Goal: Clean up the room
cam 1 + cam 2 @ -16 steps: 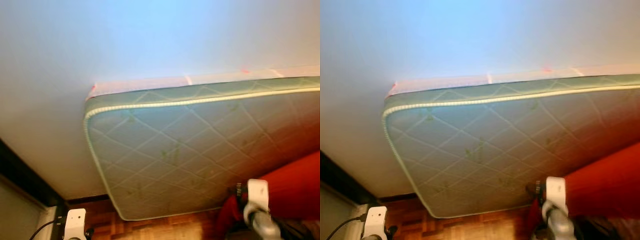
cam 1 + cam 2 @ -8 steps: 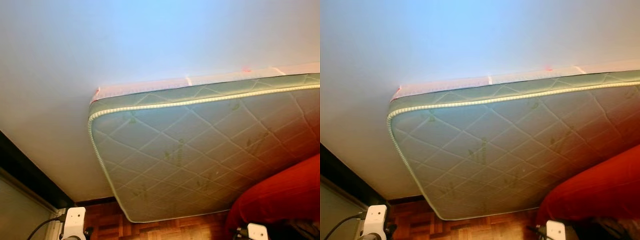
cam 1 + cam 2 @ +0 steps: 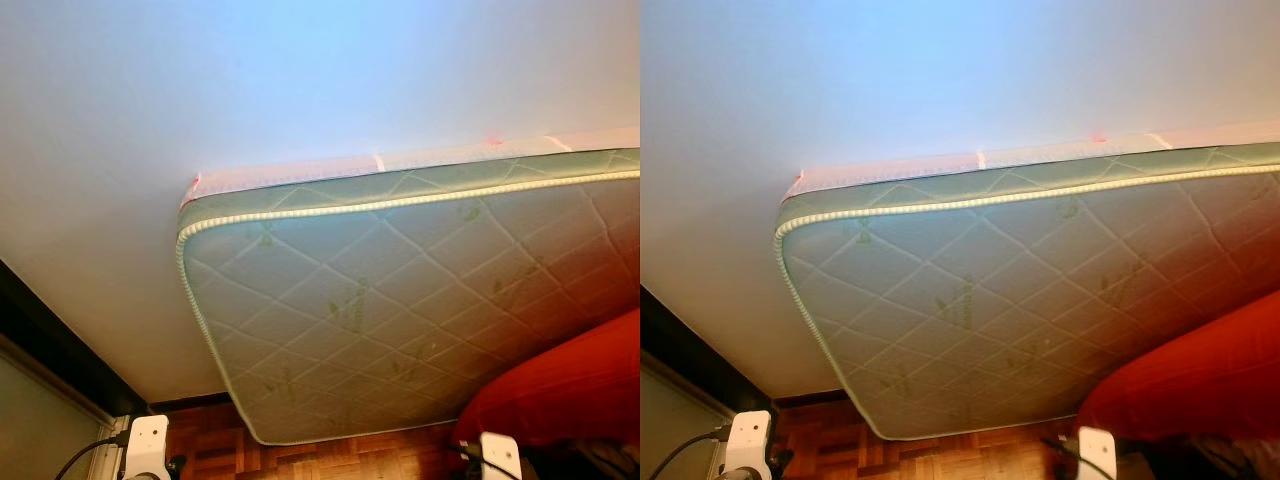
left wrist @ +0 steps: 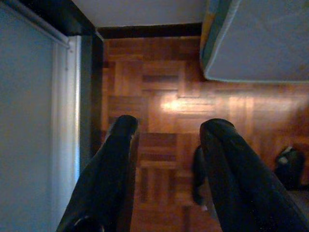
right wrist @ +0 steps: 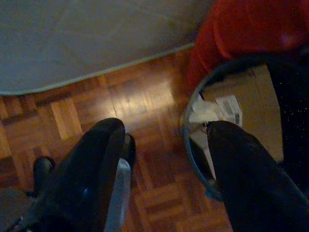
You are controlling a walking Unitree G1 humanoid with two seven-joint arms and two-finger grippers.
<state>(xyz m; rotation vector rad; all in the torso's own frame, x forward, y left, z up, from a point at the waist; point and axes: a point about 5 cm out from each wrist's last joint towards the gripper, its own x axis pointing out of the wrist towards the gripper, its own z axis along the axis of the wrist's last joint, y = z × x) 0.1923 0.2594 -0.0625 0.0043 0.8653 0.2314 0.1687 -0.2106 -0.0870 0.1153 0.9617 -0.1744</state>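
Change: right arm drops since a second ago, out from the red cushion at 4 o'clock.
Right gripper: fingers spread, empty, above bin holding paper scraps.
Left gripper: spread, idle over parquet.
Meaning: drop probably done; next item needed.

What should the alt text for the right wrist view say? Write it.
The right gripper, fingers open and empty, hangs over a parquet floor beside a round bin holding cardboard and paper. A quilted mattress and red fabric lie beyond.

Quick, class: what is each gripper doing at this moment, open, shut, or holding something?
Left gripper: open, holding nothing, above the parquet floor.
Right gripper: open, holding nothing, above the bin rim.
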